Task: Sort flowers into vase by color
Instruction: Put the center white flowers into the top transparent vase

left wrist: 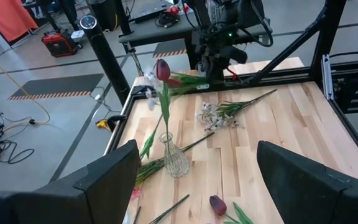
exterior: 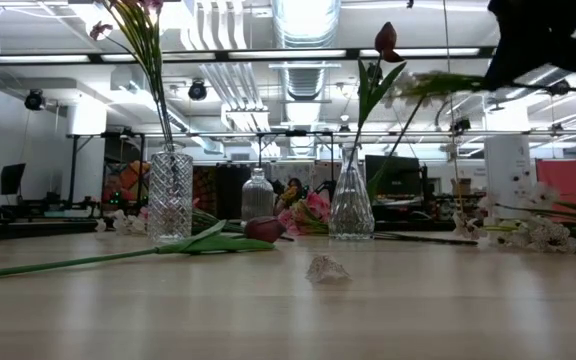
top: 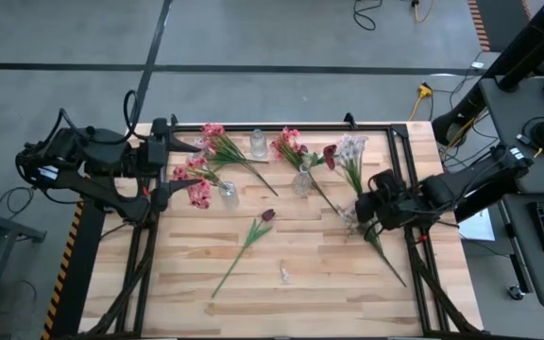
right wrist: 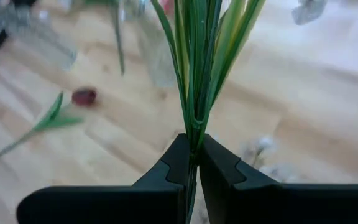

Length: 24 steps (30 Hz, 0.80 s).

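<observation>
Dark red tulip (top: pixel 268 215) with green stalk on pale wooden table (top: pixel 329 274); pink blossoms (top: pixel 199 194).

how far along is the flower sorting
Partly done. Pink flowers stand in the left vase, and a dark red tulip in the vase on the right. The right gripper has its jaws shut on a white-flowered stem. One red tulip lies on the table; the middle vase looks empty.

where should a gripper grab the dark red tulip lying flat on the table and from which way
Grip the dark red tulip on the bare stalk between its leaves and its cut end, probably coming straight down from above with the fingers across the stalk. It lies flat with open table on both sides, and the bloom looks too soft to pinch.
</observation>
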Motion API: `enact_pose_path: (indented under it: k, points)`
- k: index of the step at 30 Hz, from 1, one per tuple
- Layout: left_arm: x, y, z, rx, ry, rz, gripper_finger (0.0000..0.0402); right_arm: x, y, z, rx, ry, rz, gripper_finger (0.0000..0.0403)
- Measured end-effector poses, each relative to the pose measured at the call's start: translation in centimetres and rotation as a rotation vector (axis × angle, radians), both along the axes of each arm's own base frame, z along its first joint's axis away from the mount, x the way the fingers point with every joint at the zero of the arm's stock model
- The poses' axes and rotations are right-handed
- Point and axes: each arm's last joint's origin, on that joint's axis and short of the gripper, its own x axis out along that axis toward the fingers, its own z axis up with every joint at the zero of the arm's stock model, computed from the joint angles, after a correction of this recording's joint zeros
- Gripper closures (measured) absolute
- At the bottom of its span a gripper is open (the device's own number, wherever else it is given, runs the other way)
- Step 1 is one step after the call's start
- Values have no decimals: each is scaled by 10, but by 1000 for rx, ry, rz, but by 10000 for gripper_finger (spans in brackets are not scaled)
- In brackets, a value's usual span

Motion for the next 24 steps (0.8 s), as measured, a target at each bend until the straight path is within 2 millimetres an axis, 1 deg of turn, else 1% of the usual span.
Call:
enact_pose_path:
  k: [4, 12, 17, 20, 24]
  points:
    - [1, 0, 0, 1, -2, 0, 94, -4, -4, 21, -69, -14, -27, 385]
    - [1, 0, 0, 0, -2, 0, 94, -6, -7, 63, -173, -95, 0, 385]
    - [1, 0, 1, 4, -11, -5, 94, -4, -8, 88, -310, -126, 13, 385]
    - [2, -2, 2, 3, -17, -65, 94, -2, -9, 103, -416, -140, 1, 385]
    - [6, -7, 8, -19, -80, -227, 94, 7, -6, 122, -539, -154, 25, 385]
